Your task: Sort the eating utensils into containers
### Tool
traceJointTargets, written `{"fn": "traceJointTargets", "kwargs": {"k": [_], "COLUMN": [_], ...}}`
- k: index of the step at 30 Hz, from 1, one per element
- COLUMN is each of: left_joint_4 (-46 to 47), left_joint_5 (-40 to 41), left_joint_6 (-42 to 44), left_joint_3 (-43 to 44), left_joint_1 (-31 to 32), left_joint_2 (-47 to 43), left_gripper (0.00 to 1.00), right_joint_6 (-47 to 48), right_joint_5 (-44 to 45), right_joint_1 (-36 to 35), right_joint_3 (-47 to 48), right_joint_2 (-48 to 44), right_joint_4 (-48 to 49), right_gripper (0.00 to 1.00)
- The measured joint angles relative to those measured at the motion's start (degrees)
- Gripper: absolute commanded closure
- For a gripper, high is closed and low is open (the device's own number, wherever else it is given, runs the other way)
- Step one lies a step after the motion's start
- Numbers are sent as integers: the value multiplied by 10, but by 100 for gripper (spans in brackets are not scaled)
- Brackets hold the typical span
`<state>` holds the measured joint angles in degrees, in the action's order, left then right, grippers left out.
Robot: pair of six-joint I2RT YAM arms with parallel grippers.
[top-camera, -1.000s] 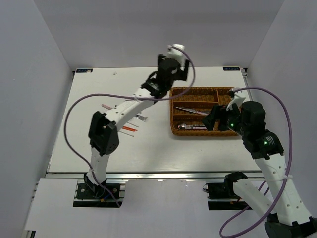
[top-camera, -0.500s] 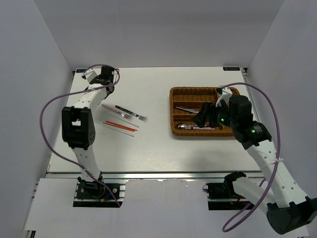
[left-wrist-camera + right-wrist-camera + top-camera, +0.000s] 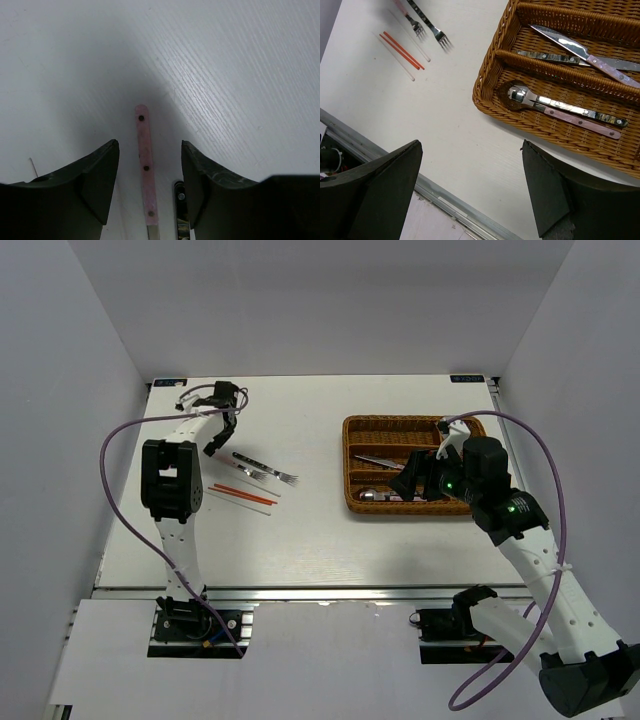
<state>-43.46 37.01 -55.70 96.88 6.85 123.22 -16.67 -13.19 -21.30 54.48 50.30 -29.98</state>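
White counter (image 3: pixel 300 530) is seen beneath the left tool (image 3: pixel 149 147), whose fingers (image 3: pixel 95 185) are spread either side of a pink fork handle (image 3: pixel 141 120) at the far left, untouched. The right tool (image 3: pixel 471 145) is held spread wide above the wicker tray (image 3: pixel 487 95), on the right.

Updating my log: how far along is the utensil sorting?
Done: metal spoons and knives lie in the brown woven wicker tray. In hand: the left end effector straddles the pink-handled fork, jaws open, not gripping; the right end effector is empty. Left: that fork, the dark-handled fork, red chopsticks, white chopsticks, all on the white table.
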Motion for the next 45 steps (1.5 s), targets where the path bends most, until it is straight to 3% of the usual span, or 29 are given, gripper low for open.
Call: {"fn": "traceJointTargets", "kwargs": {"k": [6, 11, 13, 16, 18, 25, 33, 38, 42, 45], "left_joint_4": [-1, 1, 5, 9, 10, 56, 219, 330, 365, 367], "left_joint_5": [-1, 1, 0, -2, -3, -34, -121, -201, -241, -252], "left_joint_6": [-11, -17, -17, -20, -20, -34, -15, 4, 18, 19], "left_joint_3": [-11, -24, -24, -24, -24, -97, -256, -335, -358, -370], "left_joint_1": [0, 0, 0, -1, -3, -10, 8, 103, 207, 251], "left_joint_2": [10, 27, 28, 29, 29, -34, -324, -466, -488, -491], "left_gripper": [44, 67, 67, 91, 100, 100, 100, 100, 100, 100], "right_joint_6": [2, 3, 2, 2, 2, 2, -37, -48, -55, -59], "right_joint_5": [0, 0, 0, 0, 0, -10, -98, -94, -64, -43], "right_joint_1": [-1, -1, -1, -1, -1, -1, -29, -122, -185, -212], "right_joint_3": [0, 0, 0, 0, 0, -1, -40, 23, 97, 123], "right_joint_2": [1, 3, 5, 5, 5, 5, 27, 138, 236, 279], "right_joint_4": [1, 2, 2, 2, 2, 6, 126, 184, 215, 233], "right_gripper": [15, 15, 15, 14, 14, 14, 17, 20, 20, 22]}}
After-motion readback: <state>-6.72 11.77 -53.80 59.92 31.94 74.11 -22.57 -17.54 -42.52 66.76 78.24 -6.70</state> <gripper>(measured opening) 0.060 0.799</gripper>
